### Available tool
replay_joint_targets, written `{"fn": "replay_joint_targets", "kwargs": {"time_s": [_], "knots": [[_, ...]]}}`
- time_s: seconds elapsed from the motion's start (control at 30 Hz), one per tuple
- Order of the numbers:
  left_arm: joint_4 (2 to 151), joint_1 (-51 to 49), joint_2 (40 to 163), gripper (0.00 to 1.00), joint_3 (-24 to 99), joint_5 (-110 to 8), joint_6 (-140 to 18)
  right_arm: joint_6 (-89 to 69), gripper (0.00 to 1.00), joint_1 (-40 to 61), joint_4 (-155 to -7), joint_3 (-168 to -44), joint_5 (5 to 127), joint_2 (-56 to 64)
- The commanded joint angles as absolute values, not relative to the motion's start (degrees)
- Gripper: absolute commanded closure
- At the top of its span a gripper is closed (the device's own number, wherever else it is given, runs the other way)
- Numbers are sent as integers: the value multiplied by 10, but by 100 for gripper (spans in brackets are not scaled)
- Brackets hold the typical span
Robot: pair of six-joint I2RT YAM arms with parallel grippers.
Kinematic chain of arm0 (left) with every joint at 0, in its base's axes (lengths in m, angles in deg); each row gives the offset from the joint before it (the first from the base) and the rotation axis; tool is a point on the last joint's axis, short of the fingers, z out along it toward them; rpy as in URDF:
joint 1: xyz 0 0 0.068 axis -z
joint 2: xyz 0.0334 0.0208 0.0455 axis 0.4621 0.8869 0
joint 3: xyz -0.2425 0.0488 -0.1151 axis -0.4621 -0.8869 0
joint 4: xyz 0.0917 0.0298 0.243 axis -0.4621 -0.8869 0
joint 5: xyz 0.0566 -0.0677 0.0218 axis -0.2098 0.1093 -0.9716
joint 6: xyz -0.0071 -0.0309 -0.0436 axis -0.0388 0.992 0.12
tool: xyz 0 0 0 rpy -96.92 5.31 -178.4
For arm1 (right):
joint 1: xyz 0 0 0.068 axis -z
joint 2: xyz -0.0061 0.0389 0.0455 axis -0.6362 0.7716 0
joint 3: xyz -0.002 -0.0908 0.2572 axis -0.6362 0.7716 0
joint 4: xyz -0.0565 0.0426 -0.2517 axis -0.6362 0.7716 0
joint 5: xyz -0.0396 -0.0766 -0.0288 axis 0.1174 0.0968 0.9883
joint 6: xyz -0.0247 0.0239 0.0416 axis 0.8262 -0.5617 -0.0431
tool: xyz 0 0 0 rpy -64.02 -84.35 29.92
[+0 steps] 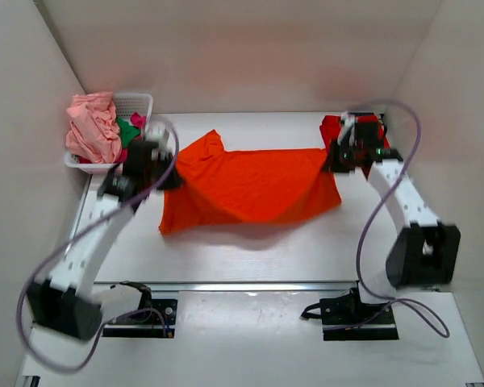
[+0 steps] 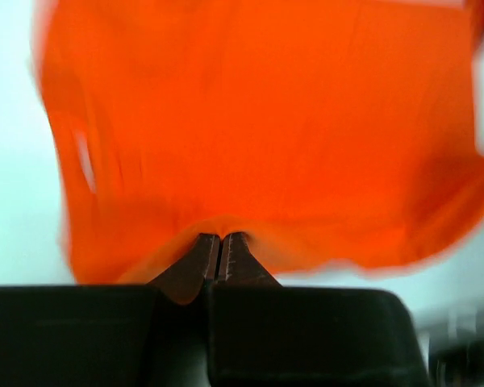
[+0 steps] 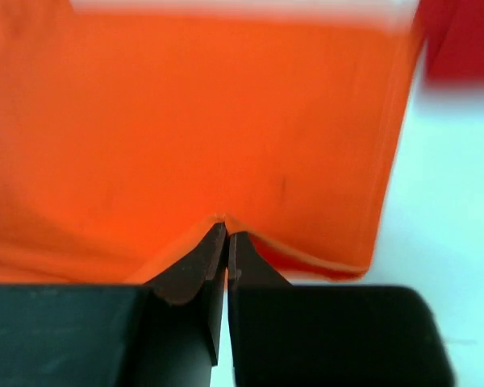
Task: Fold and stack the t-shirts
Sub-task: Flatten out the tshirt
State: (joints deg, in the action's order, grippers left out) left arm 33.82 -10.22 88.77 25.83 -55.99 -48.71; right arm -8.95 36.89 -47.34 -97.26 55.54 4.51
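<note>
Wrist views: jaws tight on t-shirt point(image 2: 266, 121)

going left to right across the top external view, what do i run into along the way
pink t-shirt → left end effector → orange t-shirt → right end effector

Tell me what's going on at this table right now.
The orange t-shirt is stretched out between the left gripper and the right gripper, each shut on an opposite edge. A red t-shirt lies at the far right, and a white basket at the far left holds a pink t-shirt and others.
</note>
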Motion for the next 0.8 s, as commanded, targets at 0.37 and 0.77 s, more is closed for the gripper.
{"fn": "replay_joint_targets", "kwargs": {"time_s": [0.37, 0.77], "knots": [[402, -143, 1109, 100, 928, -719, -660, -93, 100, 421, -603, -1424, 538, 132], [413, -148, 828, 100, 634, -720, -641, -50, 100, 398, -608, -1117, 568, -103]]}}
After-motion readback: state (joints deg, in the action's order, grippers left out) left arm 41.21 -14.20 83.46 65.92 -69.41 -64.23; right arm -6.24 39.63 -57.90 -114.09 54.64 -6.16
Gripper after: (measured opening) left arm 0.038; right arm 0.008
